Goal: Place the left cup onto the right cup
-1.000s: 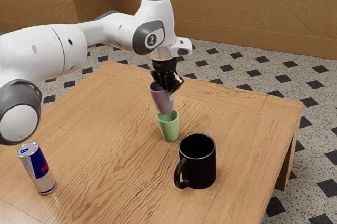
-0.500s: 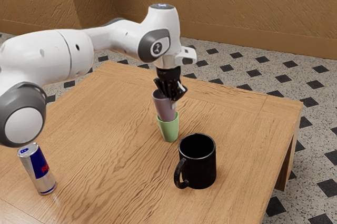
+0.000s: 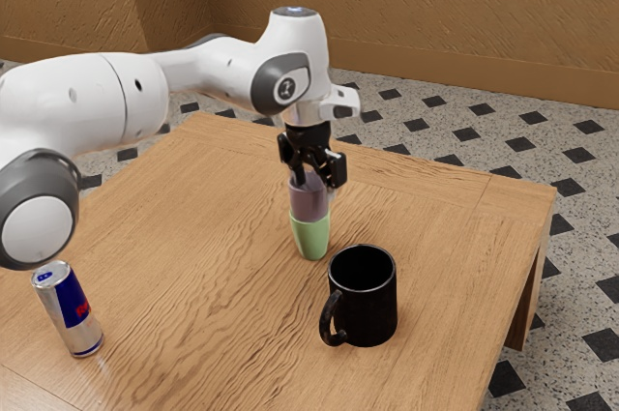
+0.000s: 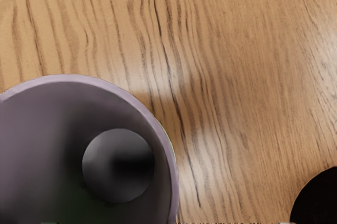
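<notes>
A purple cup (image 3: 309,203) stands upright, nested inside the green cup (image 3: 310,239) near the middle of the wooden table (image 3: 193,266). My gripper (image 3: 314,179) hovers right over the purple cup's rim, its fingers spread apart and open. In the wrist view I look straight down into the purple cup (image 4: 79,155) just below my hand, its round bottom visible.
A black mug (image 3: 363,295) with its handle toward the front stands close to the stacked cups, on the exterior view's right and nearer the front; its edge (image 4: 318,197) shows in the wrist view. A drink can (image 3: 68,309) stands at the table's front left corner.
The purple cup went from tilted above the green cup to upright and seated in it. My gripper turned upright, let go of the cup and opened.
</notes>
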Tool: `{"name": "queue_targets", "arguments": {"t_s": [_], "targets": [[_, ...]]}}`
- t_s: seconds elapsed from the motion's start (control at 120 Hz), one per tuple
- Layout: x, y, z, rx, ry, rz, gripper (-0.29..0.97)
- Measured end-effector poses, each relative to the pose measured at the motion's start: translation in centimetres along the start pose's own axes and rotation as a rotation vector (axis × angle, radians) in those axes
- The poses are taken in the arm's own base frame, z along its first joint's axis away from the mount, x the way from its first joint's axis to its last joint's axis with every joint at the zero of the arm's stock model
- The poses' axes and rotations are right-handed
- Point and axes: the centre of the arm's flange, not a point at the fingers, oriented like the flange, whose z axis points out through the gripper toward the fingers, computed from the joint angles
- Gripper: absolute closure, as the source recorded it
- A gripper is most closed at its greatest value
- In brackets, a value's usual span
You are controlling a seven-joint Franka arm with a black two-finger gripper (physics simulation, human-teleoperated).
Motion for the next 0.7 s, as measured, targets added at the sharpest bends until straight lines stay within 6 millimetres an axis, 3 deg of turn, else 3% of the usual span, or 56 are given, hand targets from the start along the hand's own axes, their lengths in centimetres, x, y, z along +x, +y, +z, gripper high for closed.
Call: {"name": "queue_targets", "arguments": {"t_s": [0.192,0.35,0.467,0.7], "targets": [[-2.7,0.1,-5.2,0.001,0.041,0.002,0.06],[-5.6,-0.3,-7.2,0.001,0.038,-0.004,0.03],[-7.7,-2.2,-8.6,0.001,0.038,-0.032,0.02],[-10.8,-5.7,-13.5,0.006,0.061,-0.09,0.01]]}}
